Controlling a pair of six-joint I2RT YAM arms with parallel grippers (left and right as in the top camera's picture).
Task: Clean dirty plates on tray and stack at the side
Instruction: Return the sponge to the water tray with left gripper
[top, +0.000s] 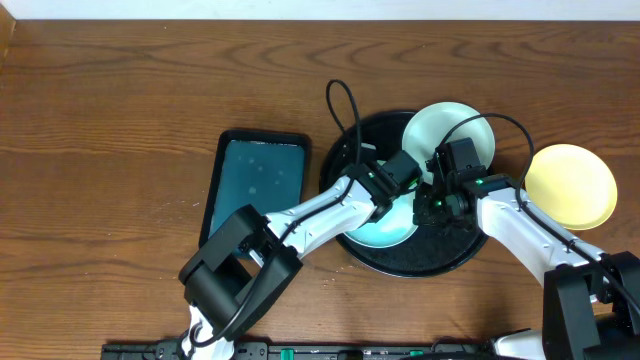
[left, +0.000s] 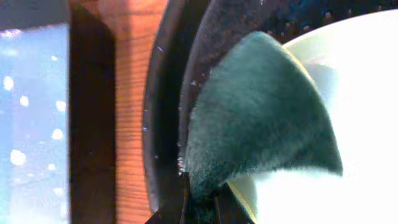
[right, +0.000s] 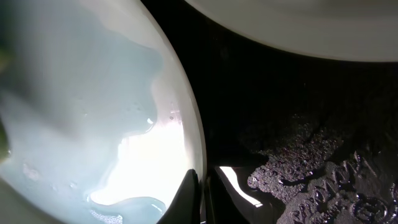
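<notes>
The brown wooden surface (top: 120, 90) fills your overhead view, with both arms reaching in from the bottom edge towards the middle. Right of centre you have the round black tray (top: 420, 262), glossy at its raised rim and rough-textured on its floor. Just to its left, apart from it, lies the dark teal rectangular tray (top: 255, 180), speckled with droplets in your left wrist view.

The pale yellow plate (top: 570, 185) sits by itself on the wood at the right of the frame, just outside the black tray. The pale mint plate (top: 445, 125) lies in the upper right part of the black tray, its far edge overhanging the rim. The light blue plate (top: 383, 234) is also in the black tray, lower and nearer the centre, mostly covered by the two arms from above. In your right wrist view its face is wet and shiny.

The dark green sponge (left: 255, 112) hangs over the left edge of a pale plate. I cannot tell whether it touches the plate.

Your left fingers (left: 177, 208) are clamped on the lower end of the sponge. Your right fingers (right: 189, 199) are pinched on the light blue plate's rim, one on each side.
</notes>
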